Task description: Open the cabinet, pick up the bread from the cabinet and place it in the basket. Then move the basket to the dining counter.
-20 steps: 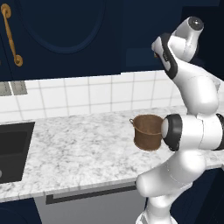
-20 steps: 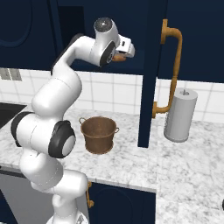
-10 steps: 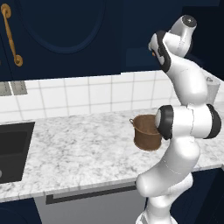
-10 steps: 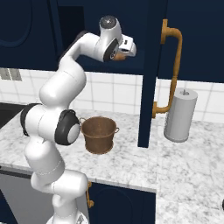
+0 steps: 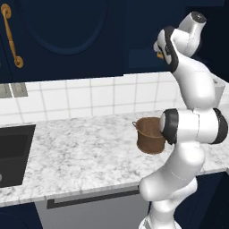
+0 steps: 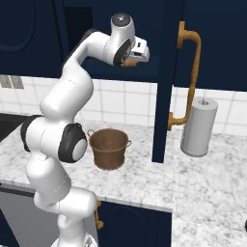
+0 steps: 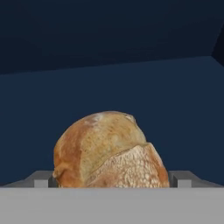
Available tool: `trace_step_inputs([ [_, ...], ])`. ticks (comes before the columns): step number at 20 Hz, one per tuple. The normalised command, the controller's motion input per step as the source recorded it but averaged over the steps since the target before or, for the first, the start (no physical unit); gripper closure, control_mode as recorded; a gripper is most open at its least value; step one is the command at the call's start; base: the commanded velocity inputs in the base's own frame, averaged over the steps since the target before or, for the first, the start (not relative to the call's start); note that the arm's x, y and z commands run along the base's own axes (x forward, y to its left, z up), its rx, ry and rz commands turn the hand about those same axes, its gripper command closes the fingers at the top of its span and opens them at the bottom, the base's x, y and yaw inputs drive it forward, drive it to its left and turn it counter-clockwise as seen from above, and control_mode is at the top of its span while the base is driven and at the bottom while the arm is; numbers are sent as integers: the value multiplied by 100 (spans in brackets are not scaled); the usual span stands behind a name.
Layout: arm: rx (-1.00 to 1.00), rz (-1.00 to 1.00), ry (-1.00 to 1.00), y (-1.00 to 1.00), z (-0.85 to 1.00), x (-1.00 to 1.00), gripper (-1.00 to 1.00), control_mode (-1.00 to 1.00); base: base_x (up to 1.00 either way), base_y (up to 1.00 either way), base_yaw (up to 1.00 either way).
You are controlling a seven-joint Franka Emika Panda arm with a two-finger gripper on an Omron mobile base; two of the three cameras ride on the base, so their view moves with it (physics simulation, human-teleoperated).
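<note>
Up inside the open cabinet (image 6: 113, 72), the gripper (image 7: 113, 178) sits with its jaws spread wide to either side of the bread (image 7: 109, 151), whose lower part is cut off at the bottom of the hand view; whether the finger tips (image 7: 43, 178) touch the loaf cannot be made out. From the right base view the hand itself hides most of the bread, leaving a brown sliver beneath the wrist, and from the left base view the arm's upper links cover the gripper, with a small golden patch showing beside them. The cabinet's door (image 6: 166, 79) stands swung out edge-on toward the camera, its curved brass handle (image 6: 185, 77) facing right; the shelf interior is dark and its depth is hard to read. Below, on the marble worktop (image 5: 80, 147), the basket (image 6: 109, 148) stands upright toward the counter's back half, near the arm's elbow, and its copper-brown mouth shows nothing inside. In the left base view the elbow overlaps the basket's right side. A tall grey cylinder (image 6: 198, 126) stands against the tiled wall, right of the door. A black sink (image 5: 13, 154) is cut off at the worktop's left edge.
</note>
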Motion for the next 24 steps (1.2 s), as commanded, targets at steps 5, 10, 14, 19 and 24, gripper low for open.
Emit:
trace_step_inputs([
  [5,-2,1,-16,54,-10,-98,100,-100,0,0,0],
  [10,0,0,23,11,29,-100,100,-100,0,0,0],
  [14,0,0,38,11,22,-100,100,-100,0,0,0],
  [19,-1,2,6,21,-13,-100,100,-100,0,0,0],
  [24,-5,0,9,33,-95,-34,100,-100,0,0,0],
])
